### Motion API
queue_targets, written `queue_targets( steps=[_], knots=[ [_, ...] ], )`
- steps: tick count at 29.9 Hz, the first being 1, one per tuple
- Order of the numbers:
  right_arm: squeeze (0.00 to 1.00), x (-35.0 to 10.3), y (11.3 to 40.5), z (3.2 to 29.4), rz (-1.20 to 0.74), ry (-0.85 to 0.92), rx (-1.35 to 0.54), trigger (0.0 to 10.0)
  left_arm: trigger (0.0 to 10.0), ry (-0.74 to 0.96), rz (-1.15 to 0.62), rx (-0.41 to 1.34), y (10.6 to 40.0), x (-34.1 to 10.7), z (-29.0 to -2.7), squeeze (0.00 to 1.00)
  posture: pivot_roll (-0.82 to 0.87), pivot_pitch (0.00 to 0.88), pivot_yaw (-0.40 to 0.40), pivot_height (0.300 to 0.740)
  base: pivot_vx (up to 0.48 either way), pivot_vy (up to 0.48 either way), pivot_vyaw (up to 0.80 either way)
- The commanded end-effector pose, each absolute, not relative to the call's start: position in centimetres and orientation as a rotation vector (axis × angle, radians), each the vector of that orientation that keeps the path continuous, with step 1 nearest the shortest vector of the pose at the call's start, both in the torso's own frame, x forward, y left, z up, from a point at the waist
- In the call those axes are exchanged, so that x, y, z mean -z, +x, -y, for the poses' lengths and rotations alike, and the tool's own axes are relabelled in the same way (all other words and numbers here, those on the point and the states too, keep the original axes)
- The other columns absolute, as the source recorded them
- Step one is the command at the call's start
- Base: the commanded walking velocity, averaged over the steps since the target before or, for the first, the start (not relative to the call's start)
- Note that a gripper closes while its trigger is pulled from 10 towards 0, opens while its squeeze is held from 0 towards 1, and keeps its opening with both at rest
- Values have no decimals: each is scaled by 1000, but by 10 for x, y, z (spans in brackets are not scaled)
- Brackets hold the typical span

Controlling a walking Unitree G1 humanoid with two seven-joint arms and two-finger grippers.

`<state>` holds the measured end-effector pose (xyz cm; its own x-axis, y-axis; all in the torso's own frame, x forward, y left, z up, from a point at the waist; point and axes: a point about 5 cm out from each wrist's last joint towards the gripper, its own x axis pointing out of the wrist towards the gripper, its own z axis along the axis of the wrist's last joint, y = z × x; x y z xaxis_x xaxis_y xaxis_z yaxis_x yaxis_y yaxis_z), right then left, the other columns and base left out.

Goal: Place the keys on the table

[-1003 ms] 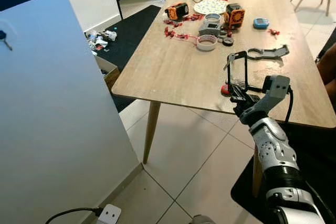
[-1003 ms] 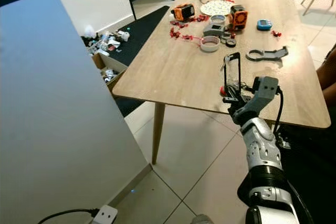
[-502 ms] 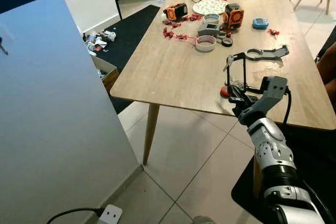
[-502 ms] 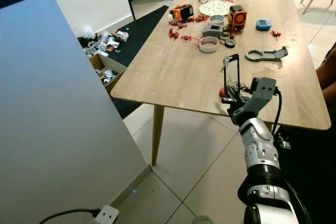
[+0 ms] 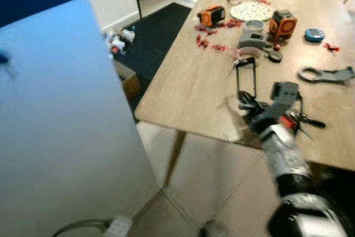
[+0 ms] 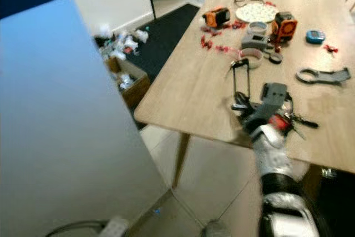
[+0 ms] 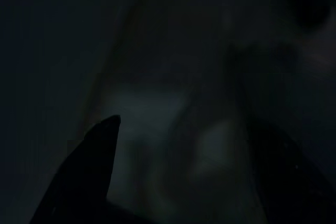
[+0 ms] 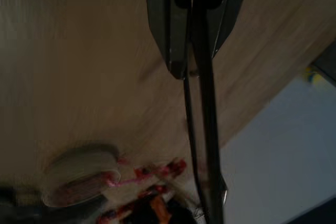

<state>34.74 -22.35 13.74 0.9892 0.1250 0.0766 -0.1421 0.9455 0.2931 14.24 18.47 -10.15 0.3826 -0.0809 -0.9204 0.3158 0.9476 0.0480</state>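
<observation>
Right gripper (image 5: 246,79), fingers closed on a thin black frame, above the wooden table (image 5: 188,81), with the keys (image 5: 294,119) (red fob attached) lying on the tabletop beside its wrist: placement appears done, leaving only arm withdrawal

A wooden table (image 5: 194,81) on slanted legs is seen over a pale tiled floor (image 5: 222,187). A dark rug (image 5: 161,31) lies beside it; a white wall (image 5: 66,131) is seen at left w/ a cable at its base.

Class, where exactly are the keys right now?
In the right eye view, the keys lie on the wooden table near its front edge, just right of the right tool.
</observation>
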Motion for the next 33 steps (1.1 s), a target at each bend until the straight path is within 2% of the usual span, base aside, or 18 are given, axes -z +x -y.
queue_targets(
  steps=[1,9,19,21,28,33],
  knots=[
    [0,-136,349,213,58,307,-162,10000,10000,216,-1231,235,118,109,-191,0,-147,67,135,740,0,0,0],
    [0,-125,349,214,-23,285,-137,10000,10000,215,-1233,234,118,109,-191,0,-147,69,135,740,0,0,0],
    [0,-127,344,220,27,440,-130,10000,10000,219,-1235,244,118,109,-191,0,-151,77,139,740,0,0,0],
    [63,-127,343,222,27,446,-116,10000,10000,220,-1235,246,118,109,-191,0,-151,77,139,740,0,0,0],
    [63,-122,340,248,31,517,81,10000,10000,229,-1235,252,118,109,-192,0,-152,79,139,740,0,0,0],
    [59,-112,332,241,-10,593,19,10000,10000,230,-1233,253,118,109,-192,0,-153,73,137,740,0,0,0]
  ],
)
